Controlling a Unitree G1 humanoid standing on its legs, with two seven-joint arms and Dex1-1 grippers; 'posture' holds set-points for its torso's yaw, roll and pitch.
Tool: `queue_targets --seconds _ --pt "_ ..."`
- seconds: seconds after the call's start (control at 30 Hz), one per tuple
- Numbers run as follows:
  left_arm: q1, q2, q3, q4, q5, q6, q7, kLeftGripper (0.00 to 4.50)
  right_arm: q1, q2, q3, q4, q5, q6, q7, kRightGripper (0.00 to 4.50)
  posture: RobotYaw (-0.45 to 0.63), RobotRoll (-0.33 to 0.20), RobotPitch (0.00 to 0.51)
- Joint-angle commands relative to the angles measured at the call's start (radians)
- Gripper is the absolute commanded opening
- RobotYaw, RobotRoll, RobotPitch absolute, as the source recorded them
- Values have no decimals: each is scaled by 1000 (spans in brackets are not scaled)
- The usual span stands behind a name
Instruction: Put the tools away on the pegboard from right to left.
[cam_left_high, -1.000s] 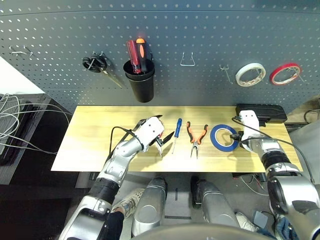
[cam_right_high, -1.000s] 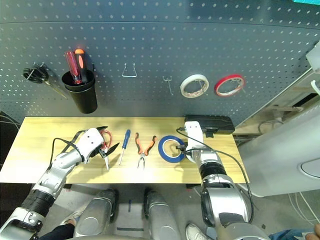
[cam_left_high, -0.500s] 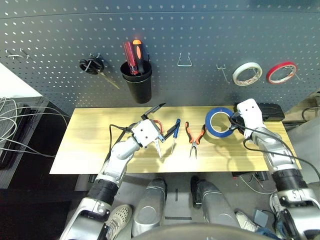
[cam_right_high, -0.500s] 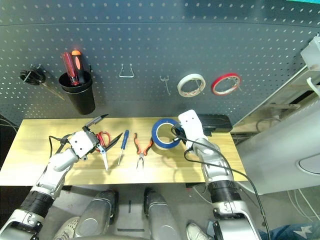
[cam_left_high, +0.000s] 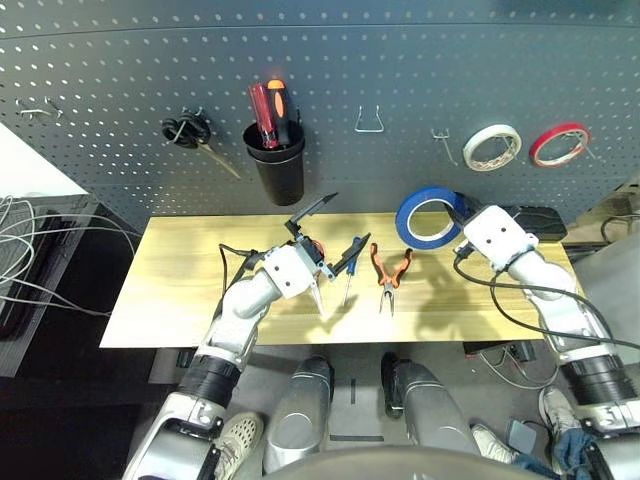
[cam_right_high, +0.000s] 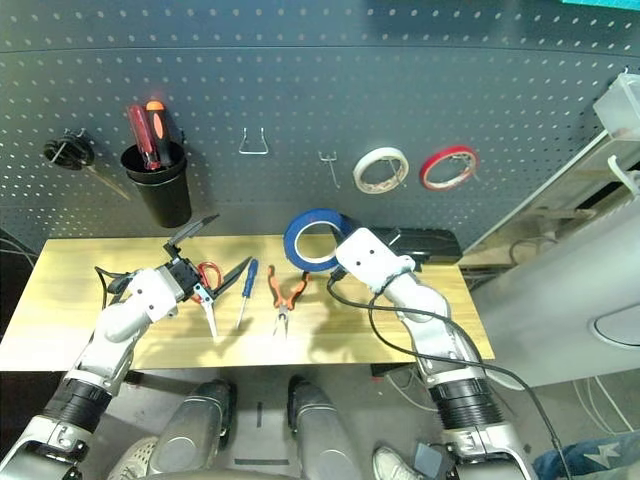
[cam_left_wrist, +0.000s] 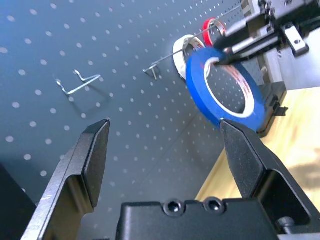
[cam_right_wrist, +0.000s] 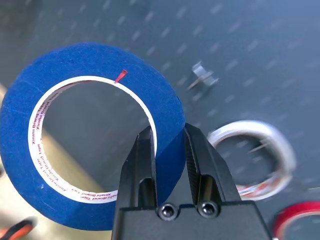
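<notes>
My right gripper (cam_right_wrist: 162, 137) is shut on the rim of the blue tape roll (cam_left_high: 428, 218) and holds it upright above the table, just below an empty metal hook (cam_left_high: 441, 143) on the pegboard (cam_left_high: 400, 60). On the table lie the orange-and-black pliers (cam_left_high: 390, 272), the slim blue screwdriver (cam_left_high: 350, 270) and the red-handled scissors (cam_left_high: 317, 290). My left gripper (cam_left_high: 328, 240) stands open high above the table, tilted up toward the pegboard, with nothing between its fingers.
On the pegboard hang a white tape roll (cam_left_high: 492, 147), a red tape roll (cam_left_high: 560, 145), a wire hook (cam_left_high: 370, 120), a black cup (cam_left_high: 277, 170) with two screwdrivers, and black-handled scissors (cam_left_high: 195, 135). A black box (cam_left_high: 530, 222) sits at the table's back right.
My right gripper has lifted the blue tape roll off the table, up and to the left toward the pegboard hook. My left gripper has tilted its fingers upward over the scissors.
</notes>
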Motion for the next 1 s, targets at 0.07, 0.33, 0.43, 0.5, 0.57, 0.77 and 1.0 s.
queue_targets --seconds 0.07,0.33,0.43,0.5,0.57,0.77,1.0 --pt "-11 3 -1 -6 9 -21 2 4500 47 -4 -75 -60 -17 -74 -74 701 86 0 204" --pt "-32 0 -7 16 6 -29 -4 4500 66 9 -110 -116 0 -67 -90 700 64 0 205" --pt "-41 -3 -9 24 5 -29 -4 4500 24 24 -119 -103 -8 -40 -111 700 62 0 206" --pt "-49 -7 -9 30 -1 -27 -5 4500 -13 30 -115 -75 -14 -35 -121 700 63 0 204" --pt "-55 -9 -7 36 -5 -26 -6 4500 -46 33 -111 -40 -22 -34 -130 700 64 0 205" --pt "-56 -11 -13 29 -5 -9 -13 4500 -184 45 -69 157 -53 -45 -142 700 91 0 202" --pt "-44 -7 -12 5 -10 23 -20 4500 -278 71 -35 347 -60 -49 -157 700 118 0 204"
